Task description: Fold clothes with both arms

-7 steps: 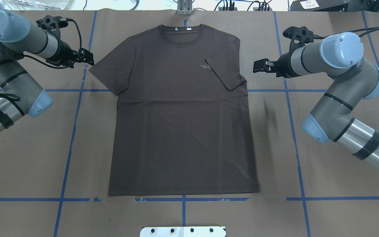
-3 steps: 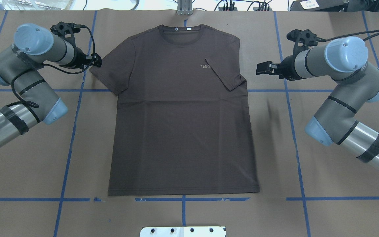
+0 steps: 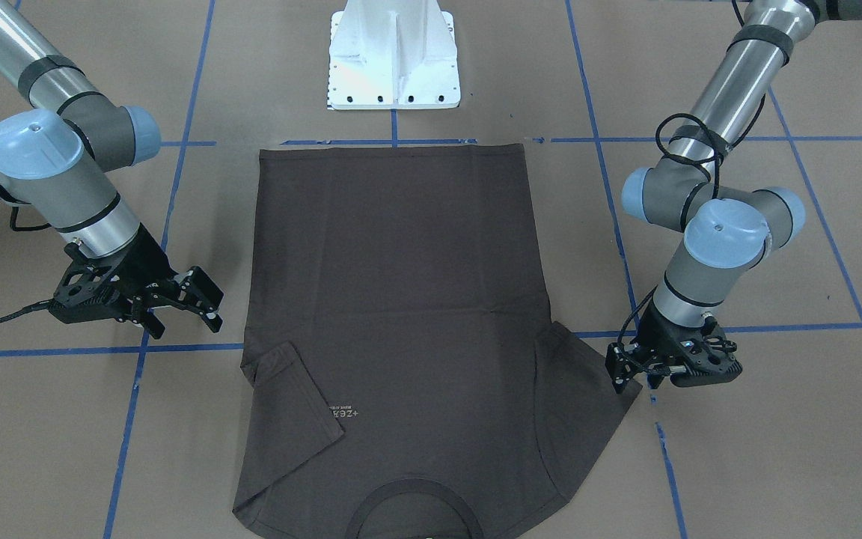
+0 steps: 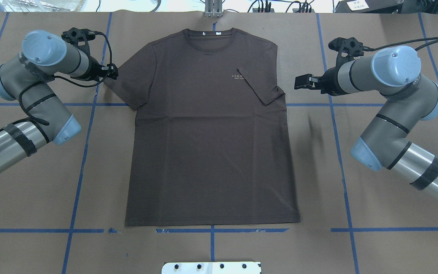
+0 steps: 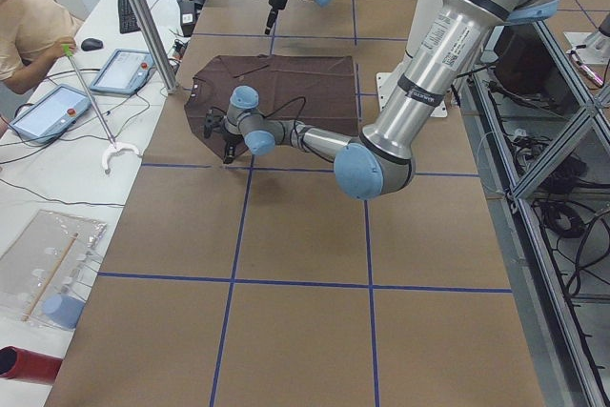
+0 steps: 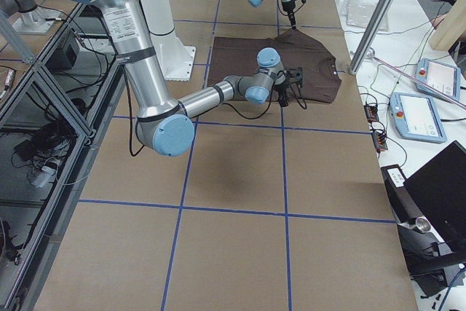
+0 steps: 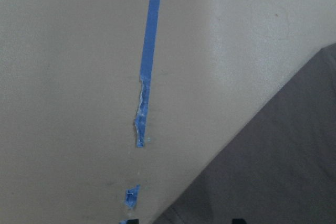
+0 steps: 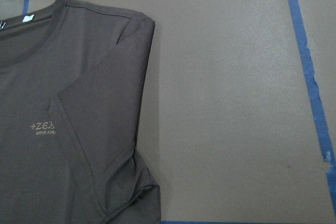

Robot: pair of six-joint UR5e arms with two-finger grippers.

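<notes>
Left black two-finger claw [image 4: 111, 71], jaws apart, sits at the sleeve-tip edge of the dark brown thin-fabric T-shirt [image 4: 207, 144], lying flat mid-table; right black two-finger claw [image 4: 299, 81], also parted, hovers over bare brown paper [image 4: 318, 171] beside it.

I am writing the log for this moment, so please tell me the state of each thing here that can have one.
T-shirt: lies flat, front up, body not folded.
Sleeve on the robot's right: folded in over the chest.
Sleeve on the robot's left: spread out flat.
Left gripper: open, at the tip of the spread sleeve.
Right gripper: open, beside the shirt, holds nothing.
</notes>
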